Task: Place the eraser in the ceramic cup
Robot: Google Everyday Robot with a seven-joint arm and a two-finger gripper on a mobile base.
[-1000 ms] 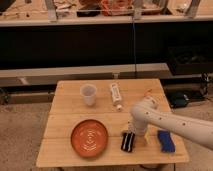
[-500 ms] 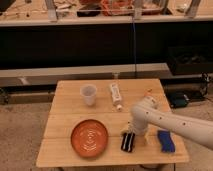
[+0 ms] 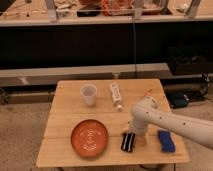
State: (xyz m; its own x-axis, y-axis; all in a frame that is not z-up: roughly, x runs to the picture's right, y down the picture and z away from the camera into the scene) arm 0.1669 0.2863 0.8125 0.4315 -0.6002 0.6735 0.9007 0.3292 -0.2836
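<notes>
While gripper (image 3: 134, 134) hovers at eraser (image 3: 128, 141), jaw state untellable, lies lengthwise near-to-far, apart from ceramic cup (image 3: 89, 94).

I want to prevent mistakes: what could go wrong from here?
1. The gripper sits low right beside the eraser, near the table's front edge; a nudge might push it off.
2. The plate lies beside the path from eraser to cup; a low carry could clip it.
</notes>
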